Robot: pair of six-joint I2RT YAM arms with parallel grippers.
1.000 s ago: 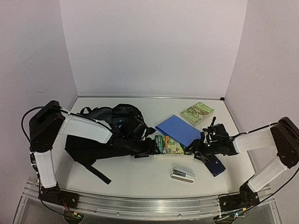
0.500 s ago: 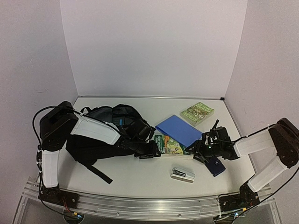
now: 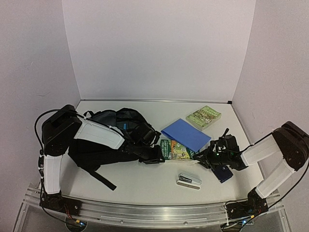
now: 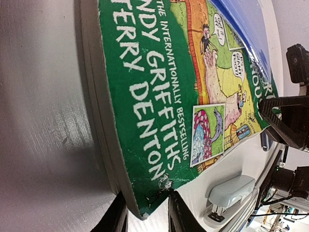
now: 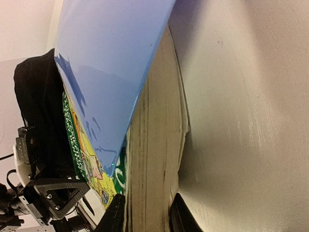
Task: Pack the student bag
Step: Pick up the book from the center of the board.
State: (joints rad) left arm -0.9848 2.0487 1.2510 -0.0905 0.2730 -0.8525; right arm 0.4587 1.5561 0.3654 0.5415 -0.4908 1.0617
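The student bag [image 3: 113,133] is a black backpack lying at the table's left, its grey-lined mouth facing up. My left arm reaches over it to a green comic-cover book [image 3: 177,151] at the middle. The left gripper [image 3: 157,155] [image 4: 145,212] is closing around the book's near left corner, one finger on the page edge and one on the cover. At the book's right end, the right gripper [image 3: 203,158] [image 5: 145,212] is shut on the page block [image 5: 157,145]. A blue folder [image 3: 186,134] [image 5: 106,63] lies partly over the book's far side.
A second green book [image 3: 203,117] lies at the back right. A grey stapler [image 3: 189,181] [image 4: 229,193] sits just in front of the held book. A small dark blue object [image 3: 223,173] lies under the right wrist. A bag strap [image 3: 99,179] trails toward the front.
Both grippers have narrowed at the green book's two ends. The left arm's shoulder has swung right. The book has not shifted.
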